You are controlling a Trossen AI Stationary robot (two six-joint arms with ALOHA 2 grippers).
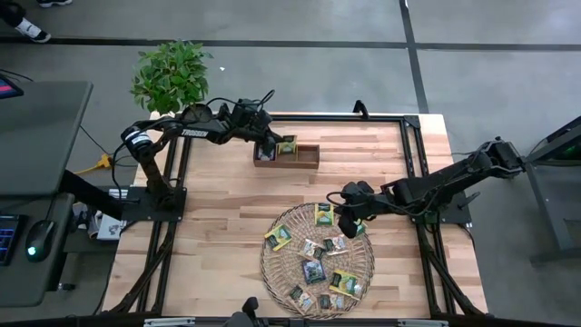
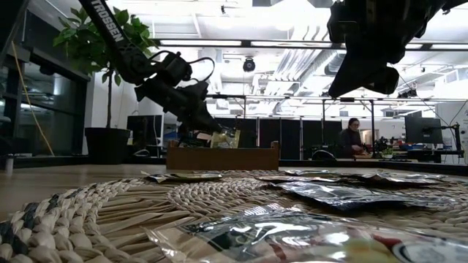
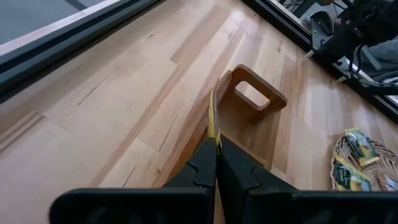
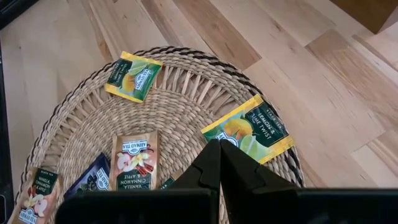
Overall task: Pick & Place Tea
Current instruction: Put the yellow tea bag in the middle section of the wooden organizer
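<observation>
Lighting's fine for you: the high view is evenly lit from overhead, the wooden surface (image 1: 218, 209) bright with only soft short shadows under the arms. In the low view you're shooting into the ceiling lights (image 2: 292, 11): they blow out across the top of the frame, and both arms read as near-silhouettes against them. Foreground there is out of focus; the nearest sachet (image 2: 292, 241) at bottom centre is a blurred smear with glare on its wrapper, while the woven tray (image 2: 66, 212) at lower left is soft too. Both wrist views are bright and sharp on the wood, and the hand bodies along the bottom edges are dark.
</observation>
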